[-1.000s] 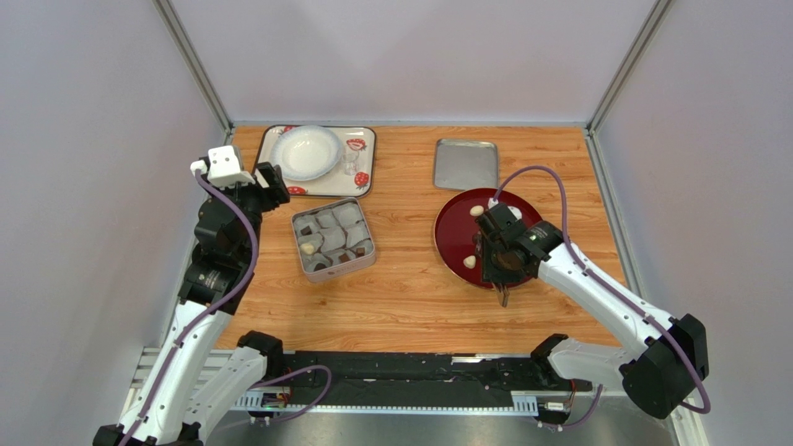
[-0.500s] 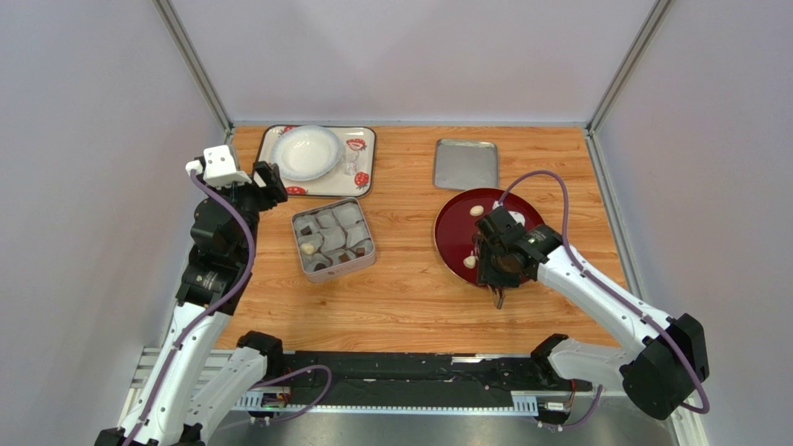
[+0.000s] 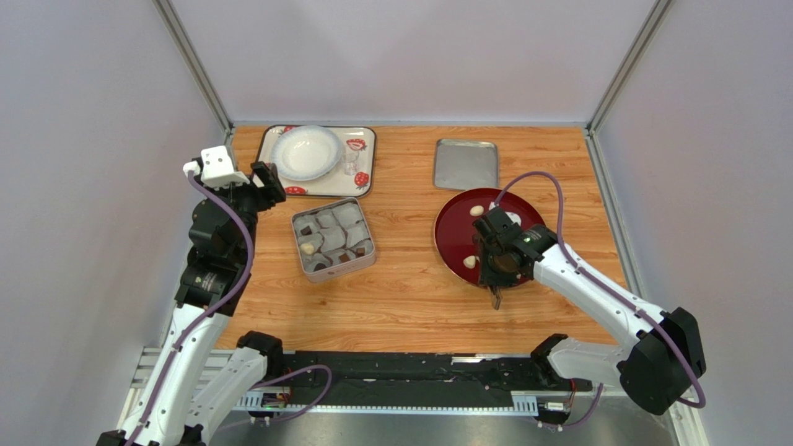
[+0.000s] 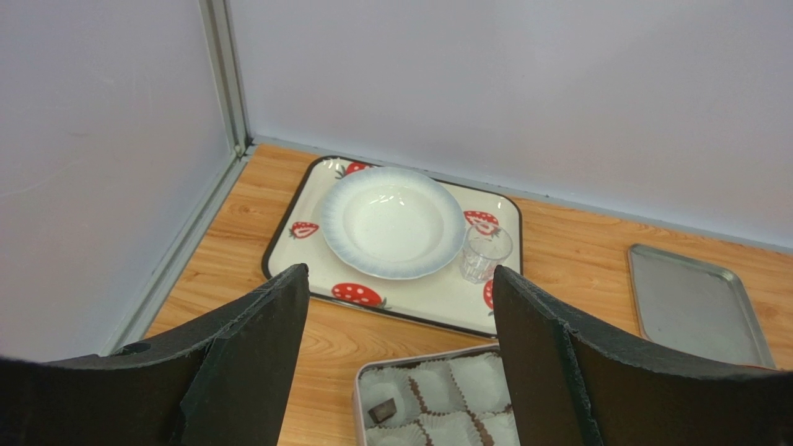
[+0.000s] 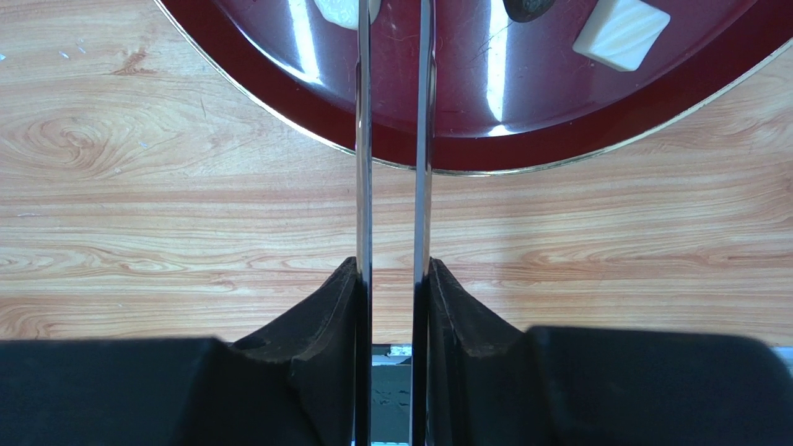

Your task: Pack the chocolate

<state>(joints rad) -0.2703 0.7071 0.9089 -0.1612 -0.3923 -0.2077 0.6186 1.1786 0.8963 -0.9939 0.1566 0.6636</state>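
Observation:
A dark red plate (image 3: 452, 234) at right holds chocolate: a cream piece (image 3: 477, 211) at its far side and another (image 3: 470, 262) at its near left. The right wrist view shows a white square piece (image 5: 621, 32) and a dark lump (image 5: 526, 7) on the plate (image 5: 558, 130). My right gripper (image 3: 494, 265) (image 5: 391, 274) is shut on metal tongs (image 5: 363, 139), whose blades reach over the plate's near rim. An open tin (image 3: 332, 240) of paper cups holds several dark pieces and a cream one (image 3: 307, 248). My left gripper (image 3: 265, 181) (image 4: 400, 297) is open and empty, raised left of the tin (image 4: 361, 400).
A strawberry-print tray (image 3: 365, 153) at the back left carries a white bowl (image 3: 305, 151) and a small glass (image 3: 350, 164). A flat metal lid (image 3: 465, 163) lies at the back, behind the red plate. Grey walls close in both sides and the back.
My right gripper with the tongs has shifted slightly left and down over the plate's near edge. My left arm has drifted a little to the left.

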